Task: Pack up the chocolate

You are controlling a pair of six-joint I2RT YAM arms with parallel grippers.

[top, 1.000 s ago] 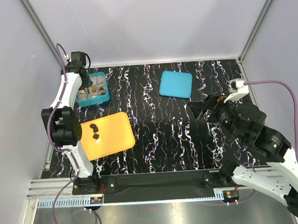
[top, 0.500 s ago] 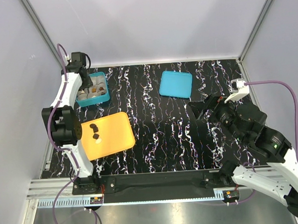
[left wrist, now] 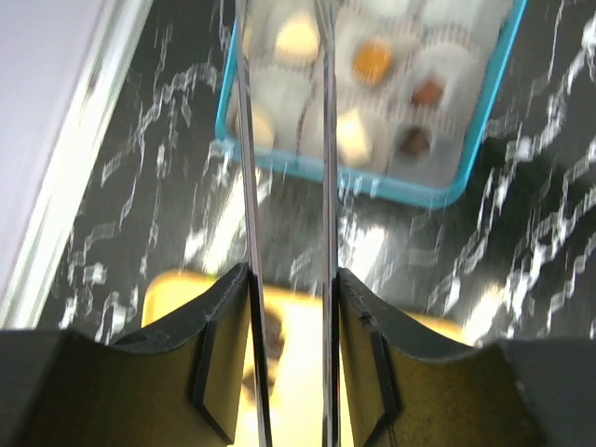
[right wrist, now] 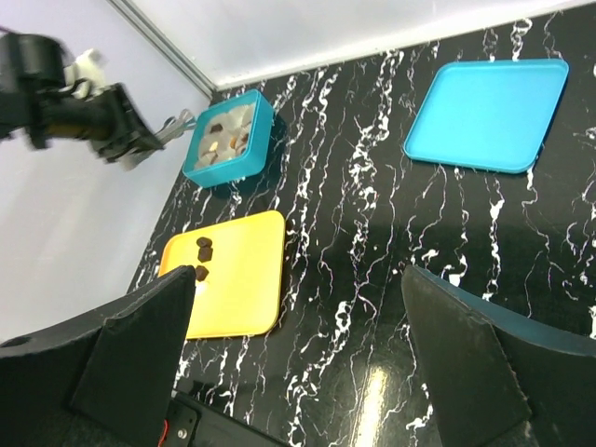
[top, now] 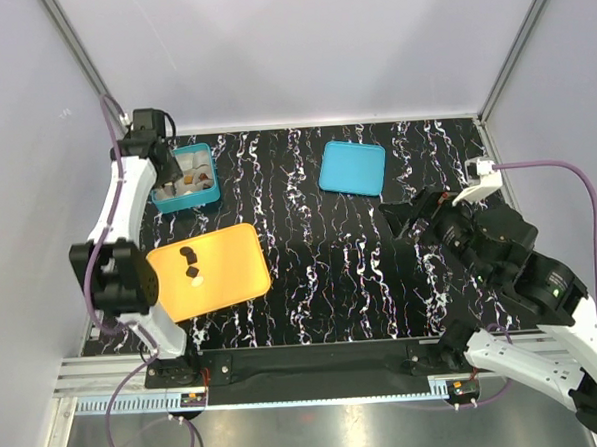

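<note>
Several chocolate pieces (left wrist: 354,138), cream and dark brown, lie in the pale cups of the teal box (top: 186,178), which also shows in the left wrist view (left wrist: 466,172). Three dark pieces (top: 188,254) lie on the orange tray (top: 221,278). My left gripper (top: 174,171) hovers over the box's left part. Its thin fingers (left wrist: 244,186) stand apart with nothing between them. My right gripper (right wrist: 298,275) is wide open and empty, high above the table's right middle. It also shows in the top view (top: 403,218).
The flat teal lid (top: 353,168) lies at the back centre of the black marbled table. The box sits close to the left wall and its metal rail (left wrist: 65,186). The tray's near end shows under my left wrist (left wrist: 289,372).
My left arm has swung its elbow outward to the left, and the gripper has shifted slightly left over the box. The right arm has barely moved.
</note>
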